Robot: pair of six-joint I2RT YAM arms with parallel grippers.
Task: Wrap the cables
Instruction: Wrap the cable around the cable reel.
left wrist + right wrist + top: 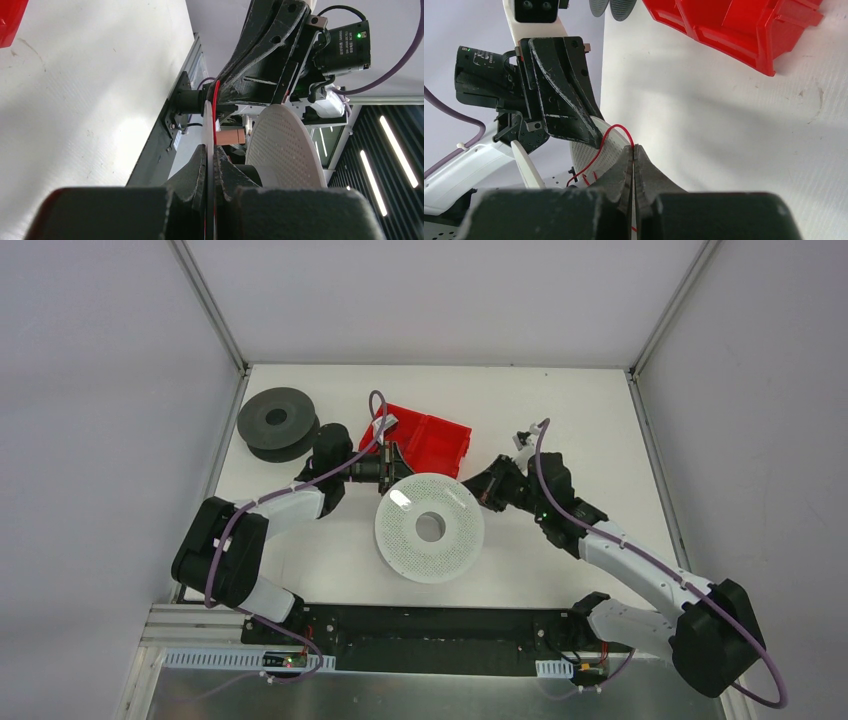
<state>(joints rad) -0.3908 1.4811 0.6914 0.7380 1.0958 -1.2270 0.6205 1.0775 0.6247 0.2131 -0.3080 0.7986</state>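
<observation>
A white perforated spool [430, 528] is held in the air above mid-table, between both grippers. My left gripper [398, 475] is at its far-left rim, and in the left wrist view [210, 147] it is shut on the thin white flange. A hair-thin red cable [215, 112] runs along that flange beside the pads. The spool's other flange [285, 150] stands to the right. My right gripper [482, 490] sits at the spool's far rim. In the right wrist view it [633, 146] is shut on the red cable [596, 152], which arches left and down onto the spool [610, 153].
A red bin [425, 440] stands just behind the left gripper and shows at the top of the right wrist view [744, 25]. A dark grey spool [277, 422] rests at the table's far-left corner. A black rail [430, 630] runs along the near edge.
</observation>
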